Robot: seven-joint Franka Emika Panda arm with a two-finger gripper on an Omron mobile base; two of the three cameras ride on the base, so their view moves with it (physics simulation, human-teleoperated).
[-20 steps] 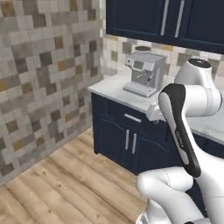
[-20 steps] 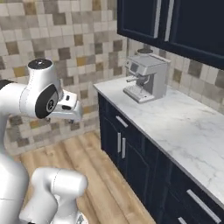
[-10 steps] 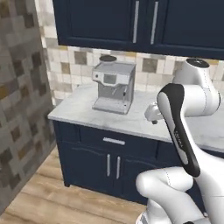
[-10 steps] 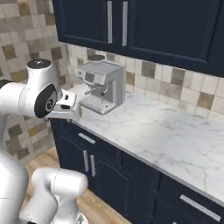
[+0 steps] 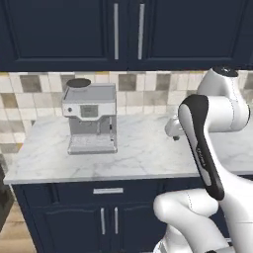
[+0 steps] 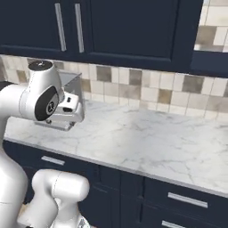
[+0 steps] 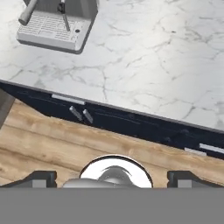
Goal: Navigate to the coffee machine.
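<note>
The coffee machine (image 5: 91,120) is a boxy silver-grey unit with a round dark lid, standing on the left part of the white marble counter (image 5: 143,158) and facing me. In the right base view my arm covers most of the coffee machine (image 6: 73,83). Its drip tray and spout bay appear as the coffee machine (image 7: 56,25) at the hand view's top left. My gripper (image 7: 113,178) hangs over the wooden floor in front of the cabinets. It is open, its fingertips (image 7: 42,177) wide apart with nothing between them.
Navy base cabinets (image 5: 108,217) with silver handles run under the counter, and navy wall cabinets (image 5: 123,29) hang above a tiled backsplash (image 6: 147,87). The marble counter (image 6: 151,142) stretches on to the right. Wooden floor (image 7: 65,140) lies in front.
The whole scene has shifted: the base has swung round to face the counter squarely. The coffee machine now looks larger and front-on. The arm's pose relative to the base is unchanged.
</note>
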